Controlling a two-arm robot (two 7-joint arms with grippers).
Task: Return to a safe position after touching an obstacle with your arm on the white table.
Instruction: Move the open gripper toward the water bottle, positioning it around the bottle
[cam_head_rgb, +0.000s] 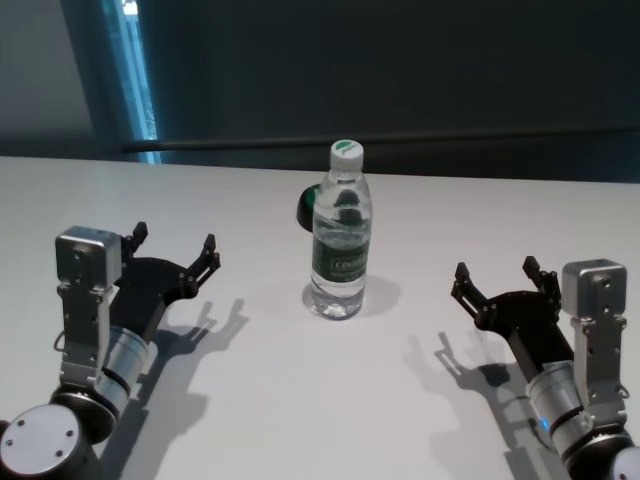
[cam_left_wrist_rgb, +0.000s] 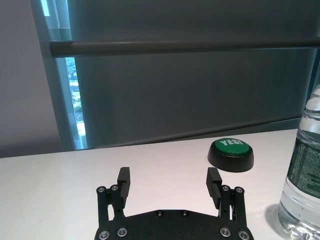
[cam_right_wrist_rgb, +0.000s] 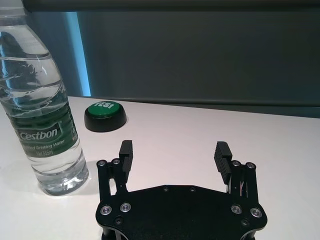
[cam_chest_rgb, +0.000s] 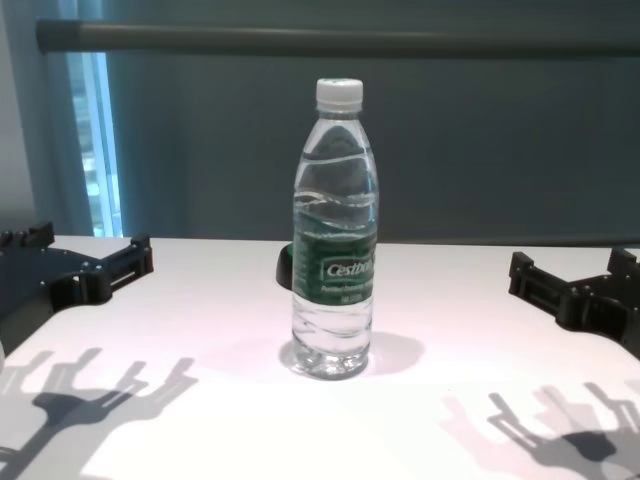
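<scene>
The obstacle, a tall clear water bottle (cam_head_rgb: 340, 240) with a white cap and dark green label, stands upright in the middle of the white table (cam_head_rgb: 300, 400). It also shows in the chest view as the bottle (cam_chest_rgb: 335, 270). My left gripper (cam_head_rgb: 175, 240) hovers low over the table left of the bottle, open and holding nothing, well apart from it. On the other side my right gripper (cam_head_rgb: 495, 270) is also open and holds nothing, a similar distance away. Each wrist view shows its own gripper, the left gripper (cam_left_wrist_rgb: 168, 175) and the right gripper (cam_right_wrist_rgb: 173, 147), with the bottle (cam_right_wrist_rgb: 42, 115) off to one side.
A small low dark round button with a green top (cam_head_rgb: 305, 210) sits just behind the bottle, on its left. A dark wall with a horizontal rail (cam_chest_rgb: 340, 40) runs beyond the table's far edge. Bare tabletop lies between each gripper and the bottle.
</scene>
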